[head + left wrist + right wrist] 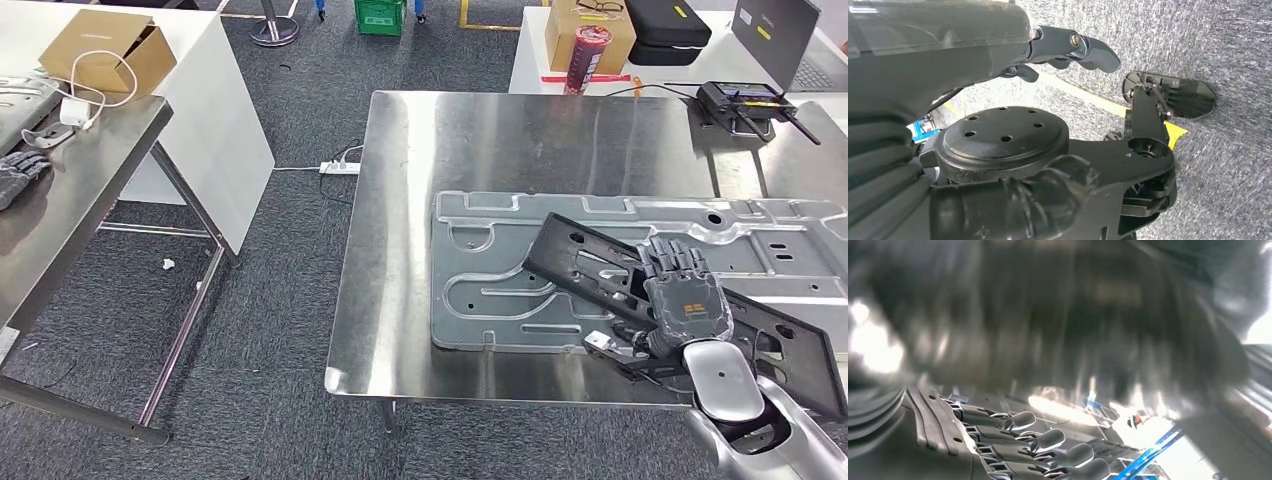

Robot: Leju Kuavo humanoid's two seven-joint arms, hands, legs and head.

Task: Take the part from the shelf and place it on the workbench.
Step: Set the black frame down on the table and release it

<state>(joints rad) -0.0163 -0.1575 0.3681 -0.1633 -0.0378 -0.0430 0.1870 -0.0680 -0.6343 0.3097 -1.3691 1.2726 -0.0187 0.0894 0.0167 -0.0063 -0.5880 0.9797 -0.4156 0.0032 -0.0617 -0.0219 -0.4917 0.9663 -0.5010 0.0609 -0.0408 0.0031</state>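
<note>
The part is a flat black ribbed panel (580,262). It is tilted above a silver stamped metal sheet (490,260) that lies on the steel workbench (450,150). My right hand (685,300) grips the panel near its middle, with the fingers spread on top and the thumb underneath. In the right wrist view the fingers (1048,440) extend past the panel's blurred dark surface (1048,315). My left hand (998,55) hangs over grey carpet, its fingers (1083,47) loosely extended and holding nothing.
A black radio controller (745,100) sits at the workbench's far right. Behind it, a white table carries a cardboard box (590,35), a red cylinder (587,58) and a black case (665,30). A second steel table (70,190) stands to the left with a box (105,50) on it.
</note>
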